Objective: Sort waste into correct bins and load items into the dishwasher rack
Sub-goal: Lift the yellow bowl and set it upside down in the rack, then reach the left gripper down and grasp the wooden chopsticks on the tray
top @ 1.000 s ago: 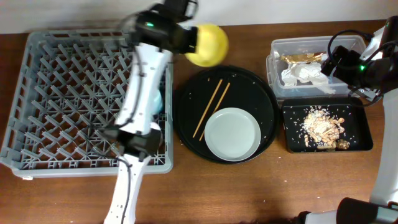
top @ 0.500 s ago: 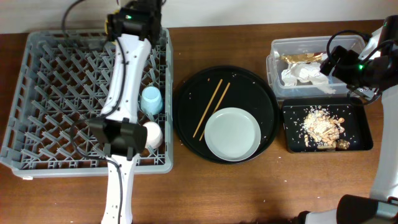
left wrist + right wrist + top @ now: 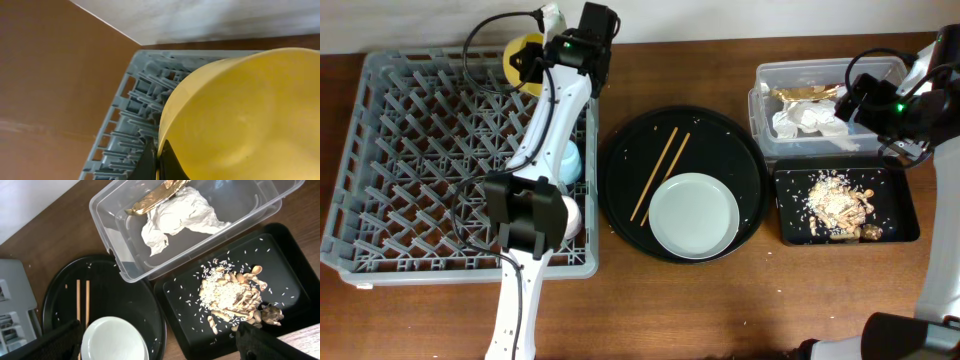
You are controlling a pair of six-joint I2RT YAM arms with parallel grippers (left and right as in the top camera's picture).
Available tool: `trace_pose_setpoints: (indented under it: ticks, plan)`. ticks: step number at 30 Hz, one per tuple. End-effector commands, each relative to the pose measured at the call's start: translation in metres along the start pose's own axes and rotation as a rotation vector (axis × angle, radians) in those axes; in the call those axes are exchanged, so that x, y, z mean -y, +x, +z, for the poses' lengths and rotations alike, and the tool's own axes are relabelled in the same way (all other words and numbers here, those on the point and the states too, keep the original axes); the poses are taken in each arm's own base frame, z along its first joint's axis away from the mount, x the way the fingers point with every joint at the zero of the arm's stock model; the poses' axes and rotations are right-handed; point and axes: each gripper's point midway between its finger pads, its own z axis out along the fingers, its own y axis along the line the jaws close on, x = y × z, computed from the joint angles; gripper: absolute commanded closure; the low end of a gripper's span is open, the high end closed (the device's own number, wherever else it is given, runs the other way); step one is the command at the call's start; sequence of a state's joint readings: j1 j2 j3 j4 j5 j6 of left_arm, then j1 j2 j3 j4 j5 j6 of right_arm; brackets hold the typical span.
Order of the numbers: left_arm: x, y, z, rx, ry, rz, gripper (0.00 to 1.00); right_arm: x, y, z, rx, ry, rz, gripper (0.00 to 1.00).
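My left gripper [image 3: 532,60] is shut on the rim of the yellow bowl [image 3: 520,52] and holds it over the far edge of the grey dishwasher rack [image 3: 410,160]; the bowl fills the left wrist view [image 3: 250,115]. A light-blue cup [image 3: 567,160] and a white cup [image 3: 566,217] sit in the rack's right side. The pale plate [image 3: 694,215] and wooden chopsticks [image 3: 660,172] lie on the round black tray [image 3: 740,150]. My right gripper [image 3: 865,100] hangs open and empty over the clear tub [image 3: 765,80], which holds the white napkin [image 3: 175,212] and gold wrapper [image 3: 155,195]. Food scraps [image 3: 230,292] lie in the black rectangular tray [image 3: 185,325].
The left arm stretches from the table's front edge across the rack's right side. Rice grains are scattered on the round tray and the rectangular tray. Bare wooden table lies in front of the trays.
My left arm swung the yellow bowl leftward from above the round tray to the rack's far edge. The right arm has not moved.
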State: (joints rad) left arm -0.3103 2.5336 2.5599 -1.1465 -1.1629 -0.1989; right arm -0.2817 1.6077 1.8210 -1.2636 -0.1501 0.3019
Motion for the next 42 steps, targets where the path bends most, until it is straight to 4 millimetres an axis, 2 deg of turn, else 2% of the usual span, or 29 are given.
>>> trace_pose_setpoints:
  ticks: [1, 6, 12, 13, 14, 17, 20, 22, 24, 25, 28, 30, 31, 32, 33, 35, 40, 42]
  plan:
    - [0.012, 0.006, -0.002, 0.005, -0.030, 0.025, 1.00, 0.006, 0.000, 0.003, 0.000, 0.032, -0.010, 0.02]
    - [0.042, 0.019, -0.016, 0.013, -0.008, 0.110, 1.00, 0.006, 0.001, 0.002, -0.003, 0.033, -0.009, 0.02]
    - [0.053, 0.023, -0.037, 0.030, 0.017, 0.166, 0.98, 0.006, 0.000, 0.002, -0.002, 0.034, -0.008, 0.02]
    - [0.057, 0.025, -0.043, 0.032, 0.032, 0.182, 0.80, 0.006, 0.000, 0.002, -0.002, 0.034, -0.008, 0.02]
    - [0.067, 0.029, -0.050, 0.027, 0.079, 0.195, 0.70, 0.006, 0.000, 0.002, -0.002, 0.034, -0.008, 0.02]
    - [0.104, 0.045, -0.073, -0.017, 0.278, 0.235, 0.56, 0.006, 0.000, 0.002, -0.001, 0.034, -0.009, 0.02]
    - [0.122, 0.054, -0.085, -0.052, 0.397, 0.245, 0.44, 0.006, 0.000, 0.002, -0.001, 0.034, -0.009, 0.02]
    - [0.124, 0.053, -0.096, -0.074, 0.480, 0.237, 0.40, 0.006, 0.000, 0.002, 0.001, 0.033, -0.009, 0.02]
    - [0.118, 0.042, -0.117, -0.087, 0.607, 0.202, 0.37, 0.006, -0.001, 0.002, 0.003, 0.032, -0.009, 0.02]
    - [0.116, 0.033, -0.143, -0.088, 0.763, 0.193, 0.35, 0.006, -0.001, 0.002, 0.003, 0.031, -0.009, 0.02]
    - [0.114, 0.021, -0.229, 0.034, 1.250, 0.335, 0.34, 0.003, 0.000, 0.003, 0.000, 0.020, -0.010, 0.02]
    - [0.099, 0.022, -0.264, 0.073, 1.422, 0.371, 0.32, 0.003, 0.000, 0.003, -0.001, 0.020, -0.011, 0.02]
    - [0.098, 0.028, -0.269, 0.050, 1.453, 0.383, 0.31, 0.003, 0.000, 0.003, 0.000, 0.020, -0.011, 0.01]
    - [0.104, 0.042, -0.268, 0.003, 1.450, 0.421, 0.42, 0.003, 0.000, 0.003, 0.000, 0.020, -0.011, 0.01]
    - [0.114, 0.051, -0.267, -0.026, 1.446, 0.448, 0.44, 0.003, 0.000, 0.003, -0.001, 0.020, -0.011, 0.01]
    - [0.138, 0.073, -0.263, -0.089, 1.430, 0.507, 0.44, 0.003, 0.000, 0.003, -0.001, 0.020, -0.011, 0.02]
    - [0.181, 0.113, -0.240, -0.190, 1.390, 0.621, 0.45, 0.003, 0.001, 0.003, -0.004, 0.021, -0.010, 0.02]
    - [0.201, 0.130, -0.231, -0.217, 1.386, 0.673, 0.49, 0.004, 0.001, 0.003, -0.004, 0.021, -0.010, 0.01]
